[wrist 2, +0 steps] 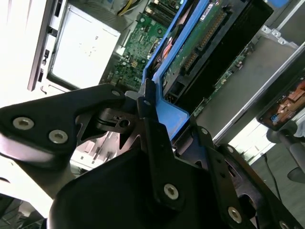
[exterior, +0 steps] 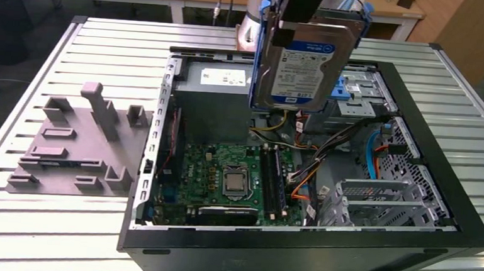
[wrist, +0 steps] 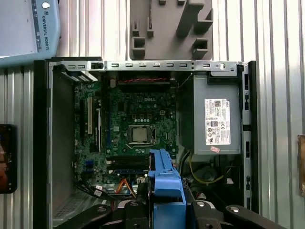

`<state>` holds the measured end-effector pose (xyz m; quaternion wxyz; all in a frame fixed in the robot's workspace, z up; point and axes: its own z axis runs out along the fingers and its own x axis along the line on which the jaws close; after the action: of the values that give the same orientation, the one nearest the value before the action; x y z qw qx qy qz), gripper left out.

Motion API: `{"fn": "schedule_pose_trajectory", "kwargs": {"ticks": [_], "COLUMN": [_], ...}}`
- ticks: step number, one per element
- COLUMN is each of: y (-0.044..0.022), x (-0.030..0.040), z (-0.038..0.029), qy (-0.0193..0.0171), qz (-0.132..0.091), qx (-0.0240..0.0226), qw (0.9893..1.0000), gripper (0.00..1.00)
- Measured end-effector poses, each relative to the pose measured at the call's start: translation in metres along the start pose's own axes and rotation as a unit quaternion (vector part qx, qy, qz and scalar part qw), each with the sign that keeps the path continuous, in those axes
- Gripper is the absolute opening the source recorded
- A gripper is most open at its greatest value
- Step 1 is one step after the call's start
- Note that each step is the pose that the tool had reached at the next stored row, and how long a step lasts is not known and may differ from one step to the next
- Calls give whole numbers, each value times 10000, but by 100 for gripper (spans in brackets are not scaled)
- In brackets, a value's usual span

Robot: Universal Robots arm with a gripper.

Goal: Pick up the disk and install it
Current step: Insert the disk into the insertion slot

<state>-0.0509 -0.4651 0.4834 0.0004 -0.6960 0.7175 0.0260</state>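
Holding the disk (exterior: 301, 60) aloft and on edge, label side turned toward the exterior view, connector end downward as far as can be judged. Clamped by its blue carrier frame (wrist: 167, 183) at one narrow end, with the gripper (wrist 2: 145, 105) pressed together on the plastic from both sides. Seems a sensible hold: spares the metal body and the circuit-board face, and leaves the lower end free to go into a bay first.

Hangs well above the open computer case (exterior: 466, 187) and touches nothing inside it. Sits, in the exterior view, in front of the gap between the grey power supply (exterior: 214, 99) and the drive cage (exterior: 358, 95). Probably kept high to clear the case walls and the loose cables (exterior: 342, 148).

Looks straight down, in the first wrist view, onto the motherboard (wrist: 136, 129) and the power supply's white sticker. Shows the carrier's edge over the board's near side rather than over any bay.

Lies outside the case, just beside it on the slatted table (exterior: 35, 223): a grey moulded fixture (exterior: 82, 144), likely a stand for parts.

Counts as picked up, not yet seated.
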Motion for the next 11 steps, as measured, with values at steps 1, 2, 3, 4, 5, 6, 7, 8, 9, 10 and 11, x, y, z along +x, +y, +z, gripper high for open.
{"fn": "schedule_pose_trajectory", "kwargs": {"ticks": [1,2,3,4,5,6,7,8,9,10,11], "y": [-33,-67,-94,-110,-120,-127,-132,-136,-138,-138,-138], "x": [11,22,31,37,42,47,53,61,67,71,72], "z": [-1,-2,-3,-2,1,3,5,7,9,11,12], "qy": [1,1,1,1,1,0,2,2,3,2,2], "qz": [0,0,0,0,0,0,0,0,0,1,1], "qx": [0,0,0,0,0,0,0,0,0,0,0], "qw": [10000,10000,10000,10000,10000,10000,10000,10000,10000,10000,10000], "gripper": [36,36,36,36,36,36,36,36,36,36,36]}}
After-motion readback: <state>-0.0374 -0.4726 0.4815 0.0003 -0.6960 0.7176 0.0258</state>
